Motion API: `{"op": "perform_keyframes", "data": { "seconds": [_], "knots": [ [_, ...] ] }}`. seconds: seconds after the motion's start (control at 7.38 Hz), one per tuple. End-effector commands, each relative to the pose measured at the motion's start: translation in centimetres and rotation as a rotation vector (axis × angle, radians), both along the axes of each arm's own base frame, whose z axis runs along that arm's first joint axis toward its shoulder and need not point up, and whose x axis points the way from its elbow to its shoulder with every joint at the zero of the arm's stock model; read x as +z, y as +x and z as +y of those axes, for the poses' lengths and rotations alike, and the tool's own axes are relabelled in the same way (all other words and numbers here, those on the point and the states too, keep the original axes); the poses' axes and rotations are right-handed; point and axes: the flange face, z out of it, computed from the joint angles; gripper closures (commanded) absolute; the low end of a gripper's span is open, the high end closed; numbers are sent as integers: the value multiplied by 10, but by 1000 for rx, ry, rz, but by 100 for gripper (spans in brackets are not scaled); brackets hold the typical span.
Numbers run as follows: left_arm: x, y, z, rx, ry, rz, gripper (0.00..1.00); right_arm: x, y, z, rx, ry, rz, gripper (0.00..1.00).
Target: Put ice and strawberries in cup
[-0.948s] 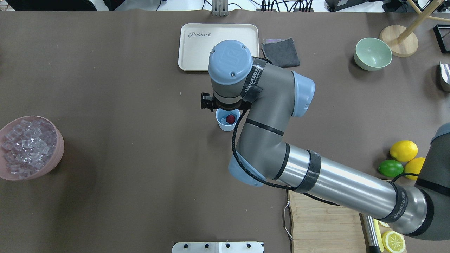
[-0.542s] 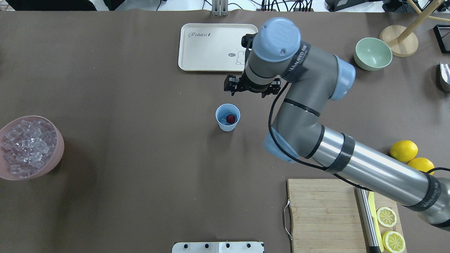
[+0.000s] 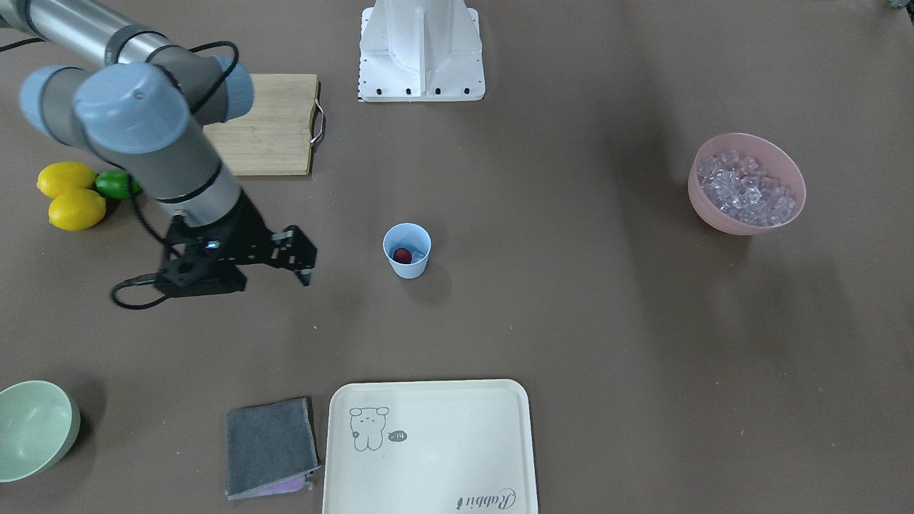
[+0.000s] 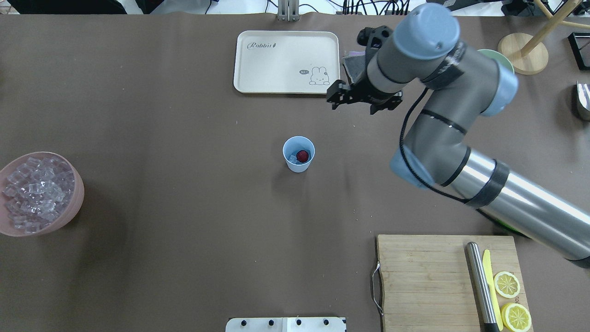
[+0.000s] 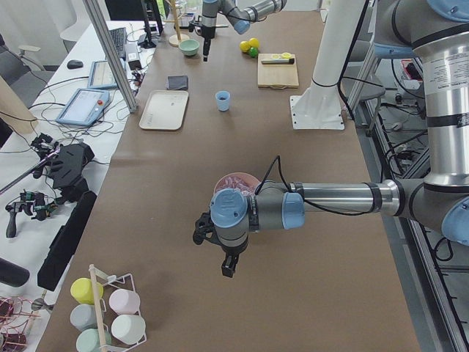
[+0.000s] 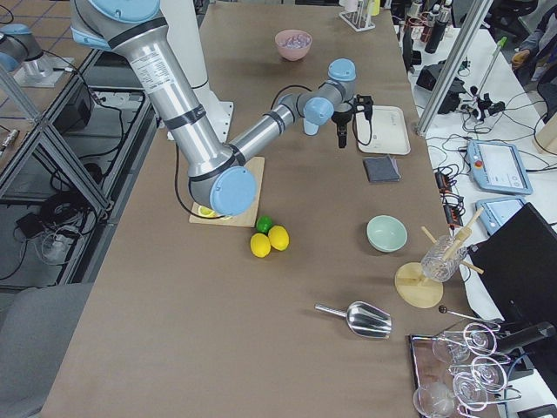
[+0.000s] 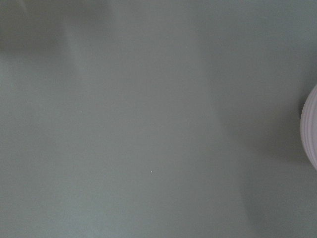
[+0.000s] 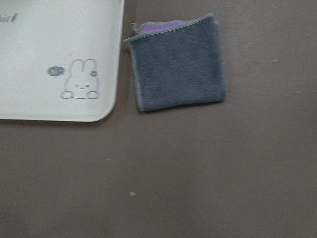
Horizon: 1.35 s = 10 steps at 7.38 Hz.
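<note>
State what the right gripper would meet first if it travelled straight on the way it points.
The right gripper points down: probably bare table covering first, beside the gray cloth and tray.

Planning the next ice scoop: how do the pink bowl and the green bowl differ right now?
The pink bowl is heaped with ice; the green bowl looks empty. The pink bowl sits on the robot's left side, the green bowl on its right. Both are round and upright.

Robotics lab, teach pendants (image 6: 499,167), aluminium framing (image 5: 110,51), cables (image 4: 396,7)
</note>
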Motion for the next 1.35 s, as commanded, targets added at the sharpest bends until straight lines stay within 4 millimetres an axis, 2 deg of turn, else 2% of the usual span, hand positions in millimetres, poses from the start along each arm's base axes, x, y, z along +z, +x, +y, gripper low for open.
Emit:
{"op": "perform_keyframes", "data": {
  "seconds": [0.0,0.27,0.54,0.68,0.81,0.95,1.08,1.22],
  "knots": [
    [5,-2,7,-1,-10,0,1,92,115,1,-73,89,126,0],
    [4,-1,7,0,-8,1,1,177,228,28,-163,139,154,0],
    [5,-2,7,-1,-10,0,1,258,324,75,-247,200,194,0],
    [6,-1,7,0,-11,2,1,283,360,100,-242,200,208,0],
    [6,-2,7,-2,-12,2,1,308,381,124,-202,121,200,0],
    [7,-1,9,-1,-15,2,1,321,406,138,-138,-28,187,0],
    [7,-1,8,0,-12,2,1,326,436,152,-71,-99,190,0],
    [7,-1,8,-1,-13,2,1,332,443,160,-57,-117,204,0]
  ]
}}
